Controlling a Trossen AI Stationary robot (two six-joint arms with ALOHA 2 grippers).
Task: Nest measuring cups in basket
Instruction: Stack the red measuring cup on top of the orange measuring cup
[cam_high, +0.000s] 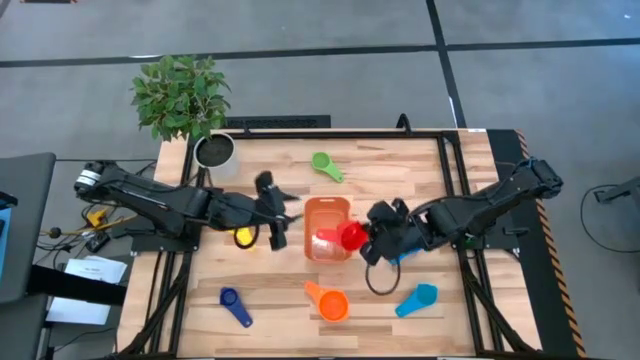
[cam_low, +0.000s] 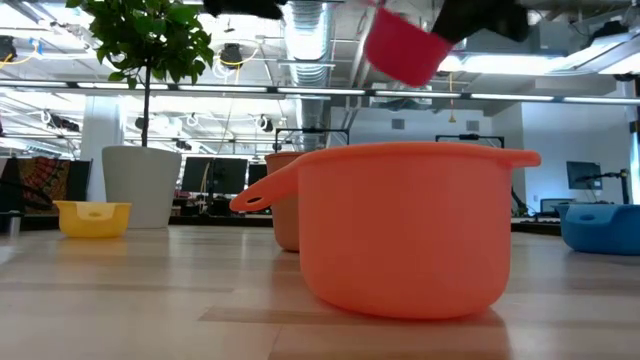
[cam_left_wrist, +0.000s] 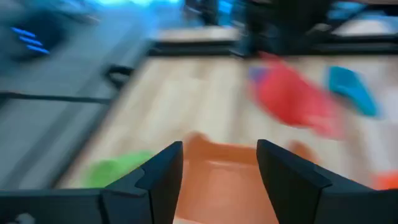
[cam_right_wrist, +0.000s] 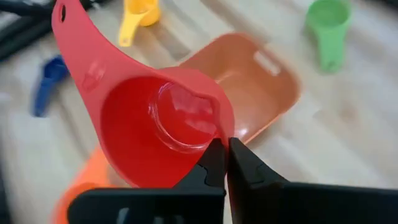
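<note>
Presently we note the right pincer (cam_high: 368, 238) clamped on the rim of the red measuring cup (cam_high: 350, 236), fingers pressed together on the wall as the right wrist view shows (cam_right_wrist: 225, 163). The cup is held in the air above the right edge of the orange basket (cam_high: 312, 208); in the low view it hangs tilted near the top of the picture (cam_low: 405, 48), clear of the bench (cam_high: 400, 180). In the right wrist view its handle runs away from the fingers, mouth turned toward the camera. A raised mark sits on the handle; we cannot read it.

The basket lies mid-bench, long axis running near to far. A red patch shows inside it; we cannot tell what it is.

The left pincer (cam_high: 274, 212) is just left of the basket, fingers apart and holding nothing (cam_left_wrist: 163, 180).

Other cups on the bench:
- green cup (cam_high: 325, 164), far of the basket, handle pointing near-right
- yellow cup (cam_high: 243, 237), left of the basket, beside the left arm
- dark blue cup (cam_high: 234, 304), near left, handle pointing near-right
- orange cup (cam_high: 329, 302), near of the basket, handle pointing far-left
- light blue cup (cam_high: 417, 299), near right, handle pointing near-left

A white plant pot (cam_high: 214, 152) stands at the far left corner. A black cable loop (cam_high: 381, 277) lies under the right arm.
</note>
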